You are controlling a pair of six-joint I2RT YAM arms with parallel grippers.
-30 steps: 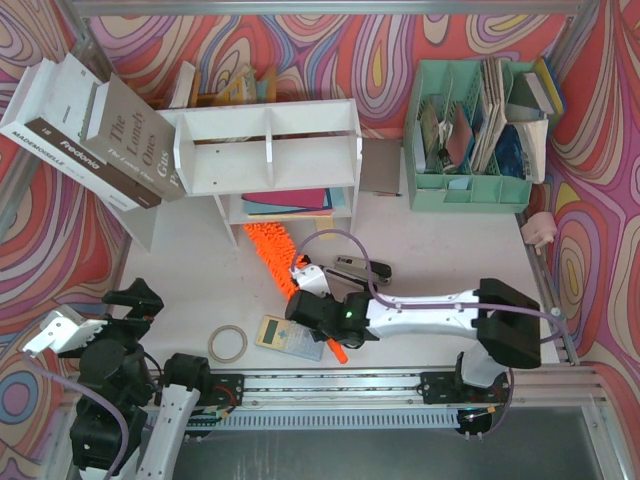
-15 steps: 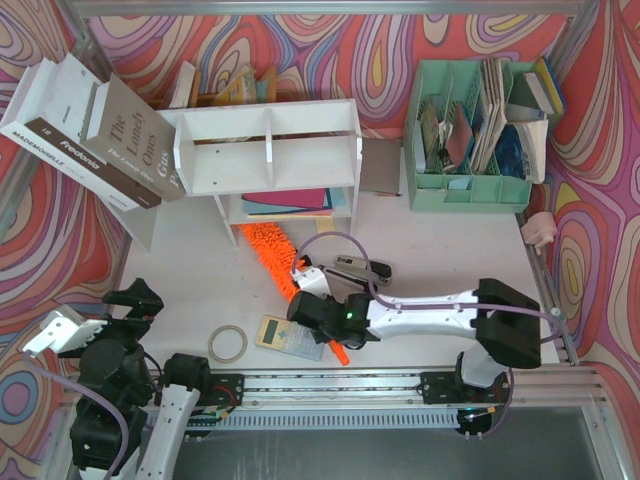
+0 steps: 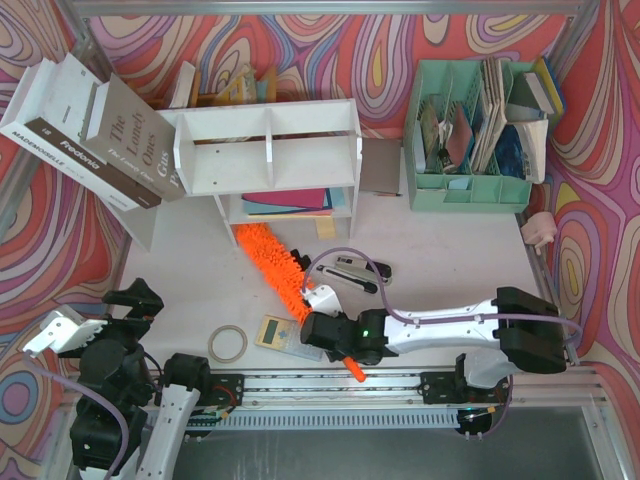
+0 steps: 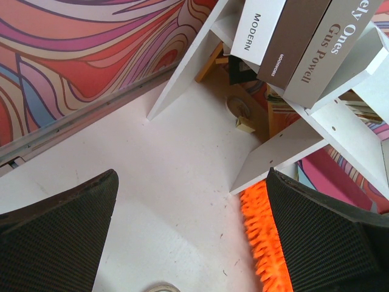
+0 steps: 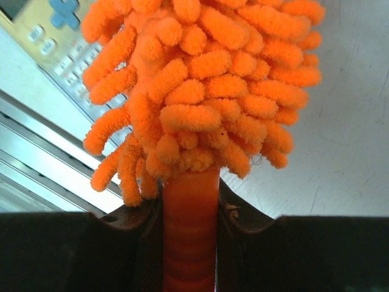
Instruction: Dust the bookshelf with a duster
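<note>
The white bookshelf (image 3: 300,118) stands at the back middle of the table. Its lower boards (image 4: 285,149) show in the left wrist view. The fluffy orange duster (image 3: 272,258) lies slanted on the table, its far tip at the shelf's lower front. My right gripper (image 3: 320,312) is shut on the duster's thin orange handle (image 5: 189,231), just below the fluffy head (image 5: 206,85). The handle's end (image 3: 350,368) sticks out toward the near edge. My left gripper (image 3: 135,300) hovers at the near left, open and empty (image 4: 191,243), well away from the duster (image 4: 264,243).
A tape roll (image 3: 227,343) and a calculator (image 3: 280,333) lie near the front edge. A stapler (image 3: 355,270) sits right of the duster. Large books (image 3: 90,130) lean at the shelf's left. A mint-green organizer (image 3: 470,185) stands at the back right.
My right gripper has drawn back toward the near edge and slightly right with the duster handle, and its elbow has swung right. The left arm has not moved.
</note>
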